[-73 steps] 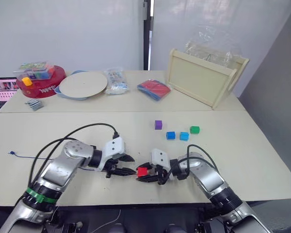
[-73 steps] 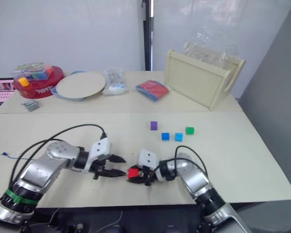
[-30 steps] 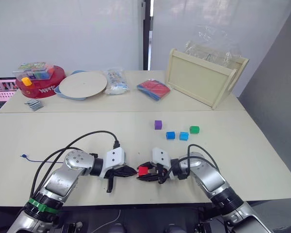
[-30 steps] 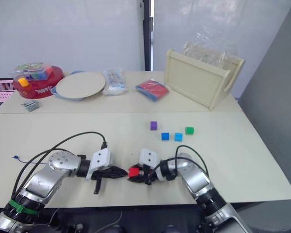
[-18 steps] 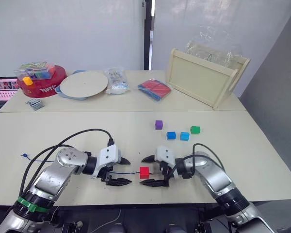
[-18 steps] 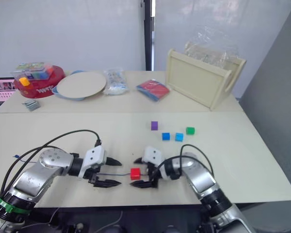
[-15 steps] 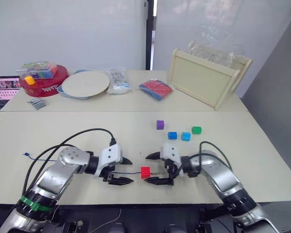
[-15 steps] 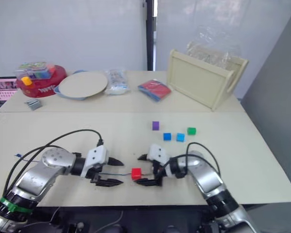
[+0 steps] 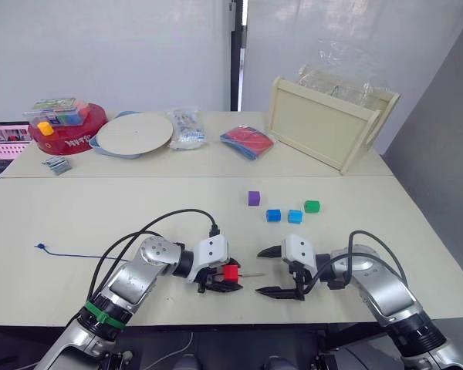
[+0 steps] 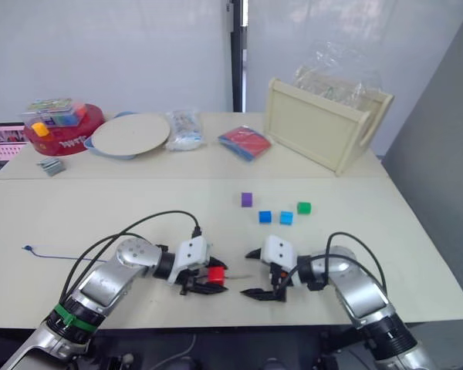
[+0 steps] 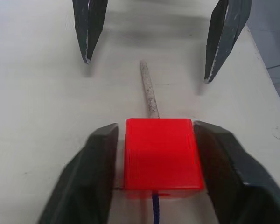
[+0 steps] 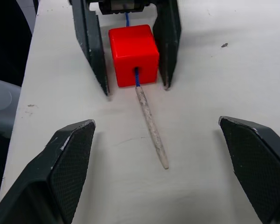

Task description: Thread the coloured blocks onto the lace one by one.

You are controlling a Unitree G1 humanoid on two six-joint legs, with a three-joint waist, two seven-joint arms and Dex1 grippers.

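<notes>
The red block (image 9: 230, 272) rests on the table near the front edge, threaded on the lace (image 9: 77, 255). The lace's stiff pale tip (image 12: 150, 128) pokes out of its hole toward my right gripper (image 9: 259, 271). My left gripper (image 9: 231, 275) is closing on the red block, one finger at each side (image 11: 98, 158). The right gripper is open just beyond the tip, holding nothing. The blue string trails left across the table to its knot (image 9: 38, 247). A purple block (image 9: 253, 198), two blue blocks (image 9: 272, 215) (image 9: 295, 216) and a green block (image 9: 312, 206) lie loose further back.
At the back stand a wooden tray (image 9: 324, 123), a red tub (image 9: 65, 127), a round plate (image 9: 133, 132), a clear packet (image 9: 185, 127) and a red-and-blue packet (image 9: 245, 141). A black cable (image 9: 162, 223) loops over my left arm.
My right gripper let go of the red block, opened wide and drew back to the right. My left gripper opened, moved right along the lace and began to close on the block.
</notes>
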